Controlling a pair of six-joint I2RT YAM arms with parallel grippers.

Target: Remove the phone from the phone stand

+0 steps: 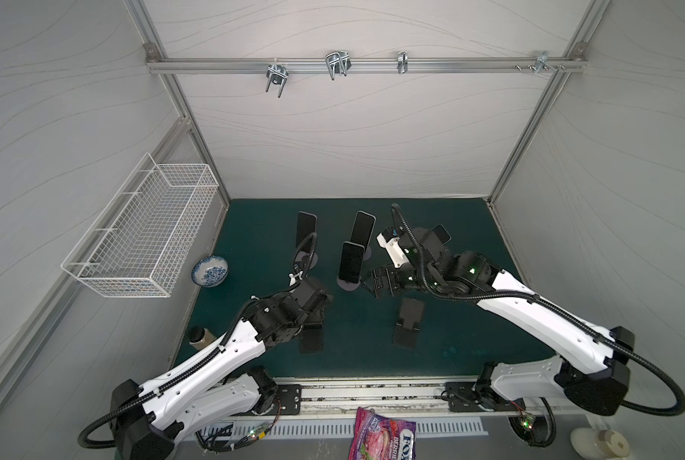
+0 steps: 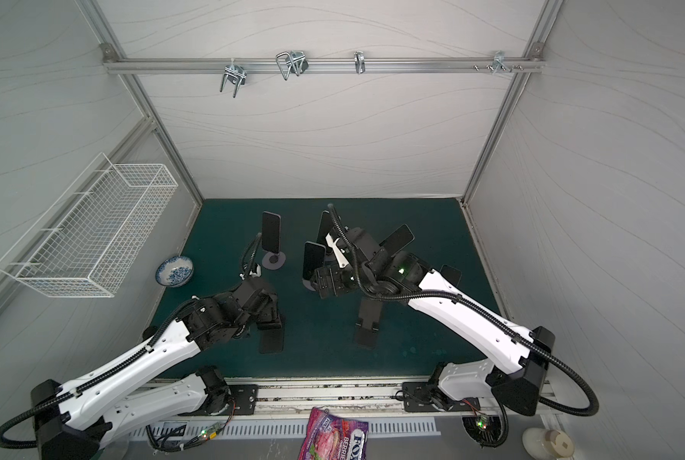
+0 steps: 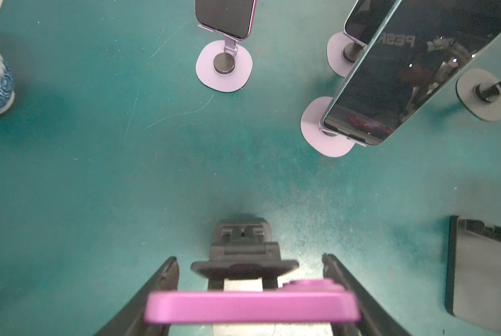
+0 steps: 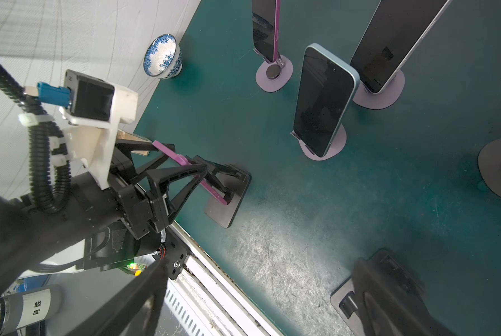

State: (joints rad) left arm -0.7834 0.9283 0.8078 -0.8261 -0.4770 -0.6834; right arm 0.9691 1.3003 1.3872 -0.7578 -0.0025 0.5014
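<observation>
Clasped phone [image 3: 252,308] by its side edges in left gripper [image 3: 250,259], with its foot seated on stand [image 3: 243,241] at the front left of mat [image 3: 98,174]. Saw only its purple top edge from the left wrist, screen hidden. Lost phone beneath the wrist in both top views, only the stand's base peeking out. Found right gripper [image 1: 368,287] splayed wide and empty, fingers [image 4: 144,291] blurred and cut off.

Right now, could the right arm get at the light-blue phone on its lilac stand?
Probably yes: the right gripper is open and close beside the light-blue phone, with nothing I can see between them. The left gripper, shut on the purple phone, is well clear.
</observation>
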